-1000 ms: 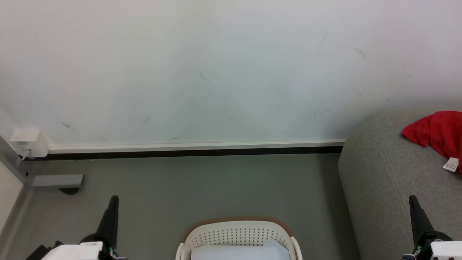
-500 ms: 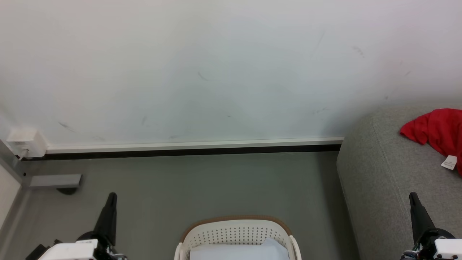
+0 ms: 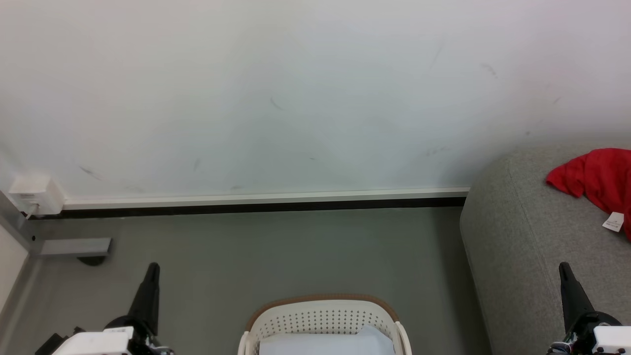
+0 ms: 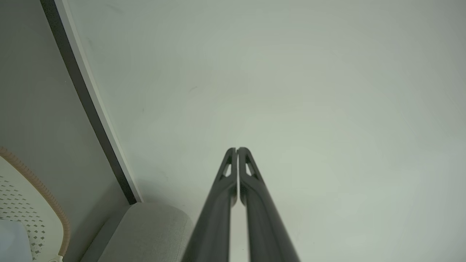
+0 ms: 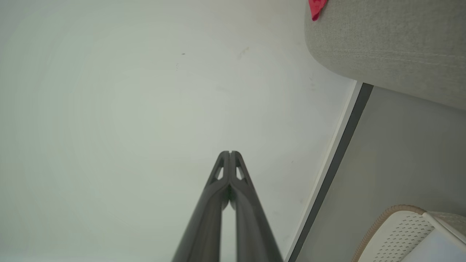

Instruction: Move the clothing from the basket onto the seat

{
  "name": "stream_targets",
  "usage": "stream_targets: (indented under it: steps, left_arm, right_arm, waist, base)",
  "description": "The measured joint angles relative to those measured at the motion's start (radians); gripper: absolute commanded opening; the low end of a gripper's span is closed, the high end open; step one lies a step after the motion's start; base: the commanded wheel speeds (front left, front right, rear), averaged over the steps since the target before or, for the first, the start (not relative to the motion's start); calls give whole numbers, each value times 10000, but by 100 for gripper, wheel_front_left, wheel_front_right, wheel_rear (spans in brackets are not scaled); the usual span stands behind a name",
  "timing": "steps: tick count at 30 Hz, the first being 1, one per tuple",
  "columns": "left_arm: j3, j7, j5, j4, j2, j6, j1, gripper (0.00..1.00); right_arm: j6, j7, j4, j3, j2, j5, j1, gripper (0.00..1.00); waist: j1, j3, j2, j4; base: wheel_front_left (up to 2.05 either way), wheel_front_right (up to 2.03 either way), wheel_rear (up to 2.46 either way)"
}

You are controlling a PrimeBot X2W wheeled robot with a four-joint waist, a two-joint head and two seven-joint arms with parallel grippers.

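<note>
**Finding, location.** The clothing [image 3: 599, 180] lies on top of the seat [image 3: 522, 246], toward its far side and well apart from the basket [image 3: 323, 298]. The basket stands on the floor [image 3: 276, 251] between the two arms. A pale cloth [image 3: 325, 344] is visible inside it; no red fabric shows there.

**Finding, grippers.** The left gripper [image 3: 153, 268] has its fingers pressed together and carries nothing. The right gripper [image 3: 563, 270] is likewise together and empty. Both point up toward the wall [image 3: 296, 98], low at either side of the basket, and neither touches the basket, the seat or the garment.

**Assessment of step.** The transfer appears complete, with the arms parked. To close it out properly, the arms should hold clear of the seat edge and the basket rim so that no finger snags fabric. A check that no part of the garment hangs off the seat is advisable: the jersey runs past the right edge of the head view, so its full extent cannot be confirmed.

**Condition of item.** The jersey is bright red and crumpled in loose folds, with one rounded lobe toward the wall. A small white label tag [image 3: 614, 222] hangs from its near edge onto the grey fabric. Lettering is not discernible.
</note>
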Motion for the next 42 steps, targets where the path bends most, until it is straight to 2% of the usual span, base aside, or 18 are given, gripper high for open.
stream_targets:
  steps: [42]
  left_arm:
    - [0,0,0,-2,0,-10,-1,0]
  right_arm:
    - [-2,0,0,2,0,0,-1,0]
  waist:
    - [0,0,0,0]
  base:
    - [0,0,0]
